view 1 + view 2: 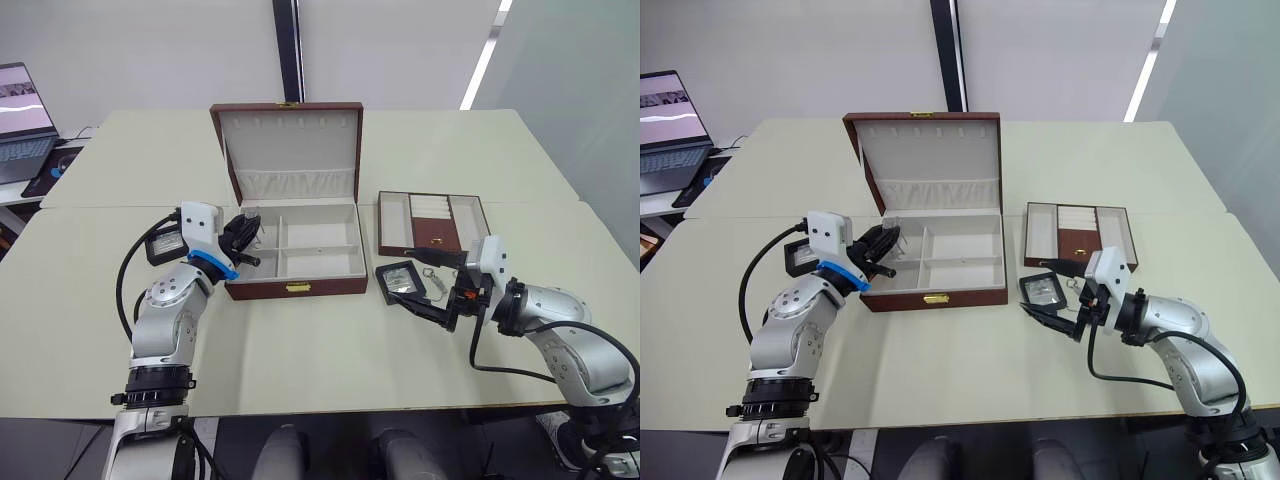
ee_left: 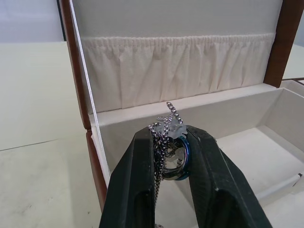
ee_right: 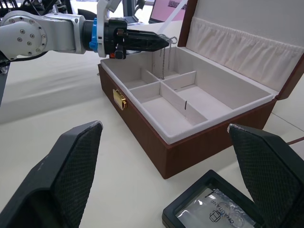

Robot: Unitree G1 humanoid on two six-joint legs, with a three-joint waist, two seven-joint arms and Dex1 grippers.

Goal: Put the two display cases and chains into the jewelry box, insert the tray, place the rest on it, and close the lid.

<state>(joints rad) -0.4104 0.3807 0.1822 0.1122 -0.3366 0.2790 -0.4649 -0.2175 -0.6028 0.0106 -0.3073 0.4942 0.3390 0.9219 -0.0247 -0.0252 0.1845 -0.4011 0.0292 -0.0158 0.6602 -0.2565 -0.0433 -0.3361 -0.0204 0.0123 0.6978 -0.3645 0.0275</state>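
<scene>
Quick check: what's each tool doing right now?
Left tool: closed on a chain, held over the jewelry box.
Right tool: open, holding nothing, just above a display case.

My arms: silver-grey rounded metal shells, black joint rings, small dark screws on the round joint caps. Left wrist: white block housing with a bright blue collar behind the black left gripper [image 1: 243,246]. Black cable loops out at nine o'clock from it. Right gripper [image 1: 432,290]: black fingers with cross-hatched pads [image 3: 71,156], white wrist block, small orange detail, black cable drooping beneath.
</scene>
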